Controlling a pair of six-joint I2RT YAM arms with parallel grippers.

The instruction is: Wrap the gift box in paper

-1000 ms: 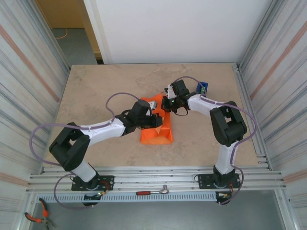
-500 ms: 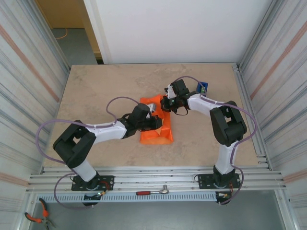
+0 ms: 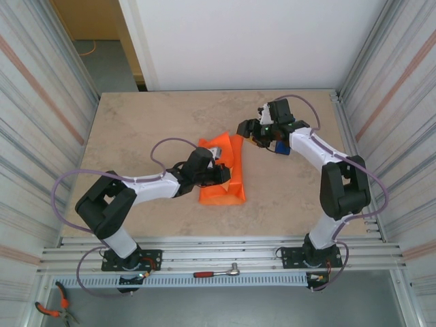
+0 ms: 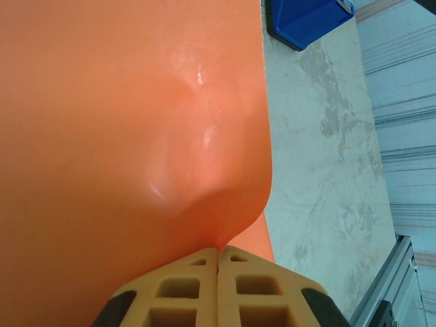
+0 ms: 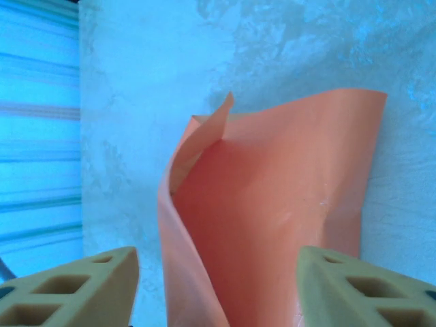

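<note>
Wrapping partway, by look. Paper (image 3: 221, 189) bunched mid-tabletop (image 3: 136, 129), right flap standing up, loose. Gift box presumably under paper. Left claw (image 3: 219, 173) closed, tips against paper. Right claw (image 3: 243, 129) wide, empty, just beyond flap. Remaining: fold flaps down, tape.

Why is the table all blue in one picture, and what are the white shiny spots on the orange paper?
Right wrist view: the colour is off, tinting the table bluish and the paper paler. Left wrist view: the spots are glare where light hits bumps in the paper. Top external view: even light, beige table, soft shadows.
</note>
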